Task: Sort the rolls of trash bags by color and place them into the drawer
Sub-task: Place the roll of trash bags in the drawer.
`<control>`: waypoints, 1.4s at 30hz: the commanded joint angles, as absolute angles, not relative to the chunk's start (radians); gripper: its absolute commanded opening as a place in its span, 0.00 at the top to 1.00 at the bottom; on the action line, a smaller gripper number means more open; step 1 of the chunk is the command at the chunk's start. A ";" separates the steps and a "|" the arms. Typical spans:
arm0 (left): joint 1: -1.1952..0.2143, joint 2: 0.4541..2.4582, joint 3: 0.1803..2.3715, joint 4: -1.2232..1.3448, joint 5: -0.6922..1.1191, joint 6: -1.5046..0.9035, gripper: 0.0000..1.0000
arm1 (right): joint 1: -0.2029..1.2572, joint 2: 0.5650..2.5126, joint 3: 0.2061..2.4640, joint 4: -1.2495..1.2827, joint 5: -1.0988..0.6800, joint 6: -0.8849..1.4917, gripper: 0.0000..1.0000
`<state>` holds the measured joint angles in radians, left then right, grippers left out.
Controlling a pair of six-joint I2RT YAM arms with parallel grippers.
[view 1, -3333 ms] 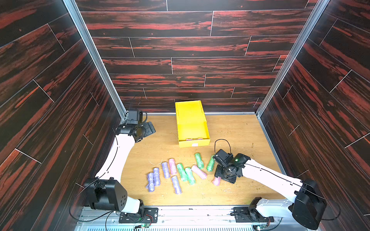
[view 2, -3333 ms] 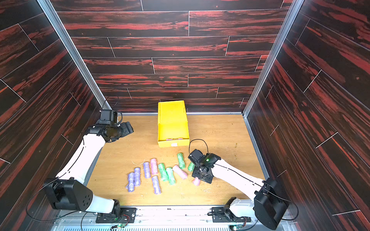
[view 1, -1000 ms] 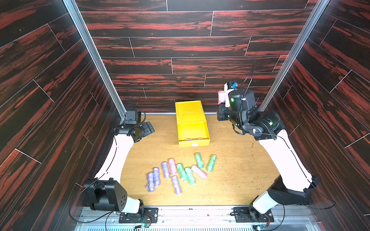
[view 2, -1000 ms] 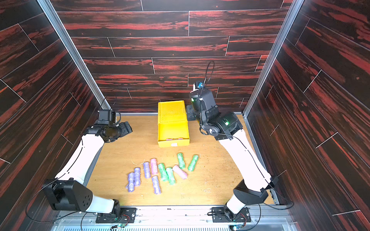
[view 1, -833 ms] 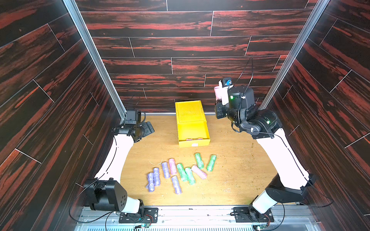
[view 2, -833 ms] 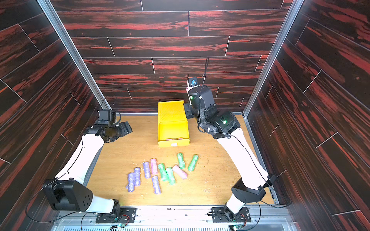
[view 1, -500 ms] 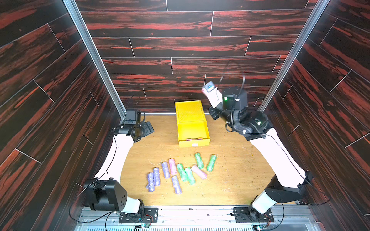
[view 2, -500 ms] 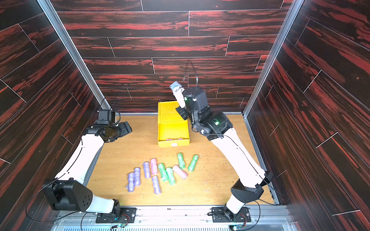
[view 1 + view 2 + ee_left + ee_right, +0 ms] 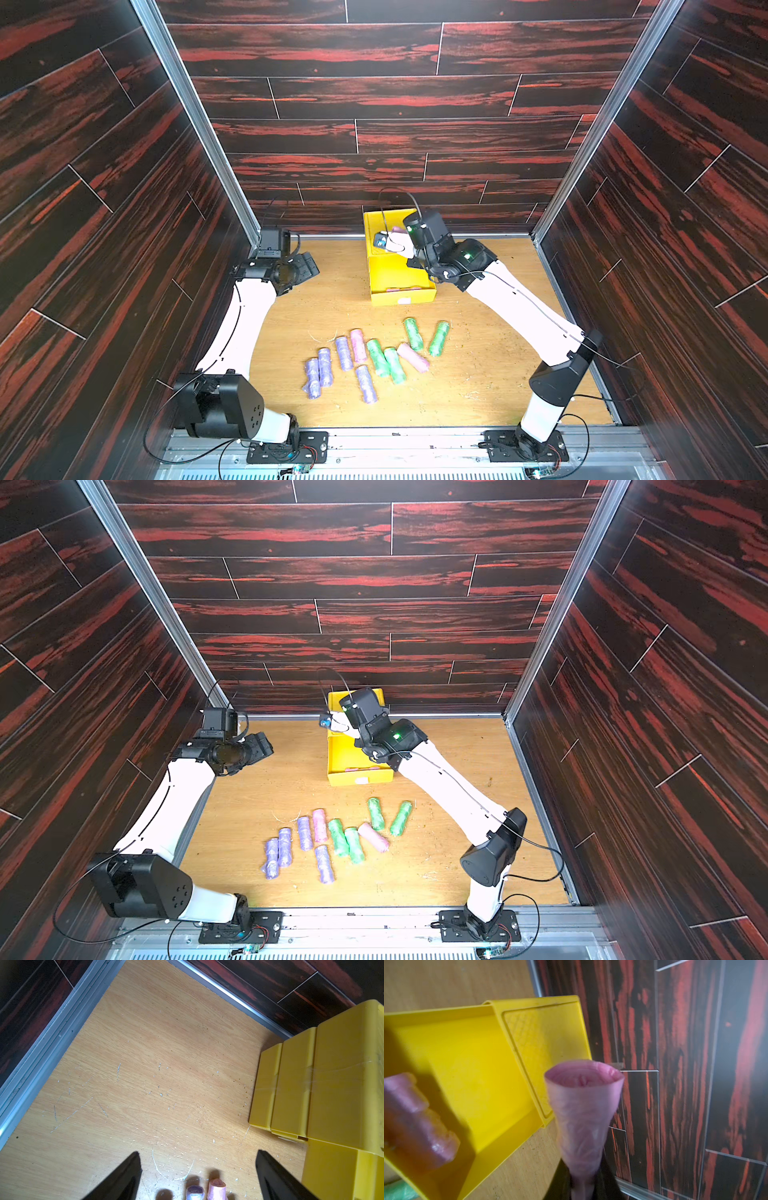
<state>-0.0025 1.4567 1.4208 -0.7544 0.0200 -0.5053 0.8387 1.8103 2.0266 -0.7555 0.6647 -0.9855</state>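
Note:
The yellow drawer (image 9: 386, 270) cabinet stands at the back middle, its top drawer pulled out toward the front. A pink roll (image 9: 415, 1122) lies inside it near the front wall (image 9: 399, 289). My right gripper (image 9: 583, 1180) is shut on another pink roll (image 9: 583, 1105) and hovers over the cabinet's back part (image 9: 400, 233). Purple rolls (image 9: 324, 368), green rolls (image 9: 378, 357) and two pink rolls (image 9: 358, 345) lie loose on the table in front. My left gripper (image 9: 197, 1152) is open and empty at the back left (image 9: 305, 268).
Dark wood-pattern walls and aluminium corner rails (image 9: 199, 124) close in the wooden table (image 9: 478, 374) on three sides. A metal rail (image 9: 395, 436) with both arm bases runs along the front edge. Ends of a purple roll (image 9: 194, 1191) and a pink roll (image 9: 217, 1187) show below the left gripper.
My right arm has swung left and down from high at the back right, carrying the pink roll over the yellow cabinet. The left arm has not moved.

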 commanded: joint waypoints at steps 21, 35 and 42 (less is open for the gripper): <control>0.023 1.416 1.399 -0.744 0.051 -0.511 0.10 | 0.776 1.973 1.947 -0.720 0.522 -1.090 0.85; 0.028 1.417 1.397 -0.743 0.056 -0.514 0.10 | 0.784 1.998 1.903 -0.639 0.559 -1.121 0.81; 0.029 1.416 1.397 -0.742 0.058 -0.514 0.10 | 0.784 2.045 1.957 -0.616 0.565 -1.131 0.76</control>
<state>0.0208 1.4498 1.4082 -0.7464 0.0525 -0.5098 0.7826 2.0251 1.9240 -0.6411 0.5591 -1.1236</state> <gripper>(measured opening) 0.901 0.239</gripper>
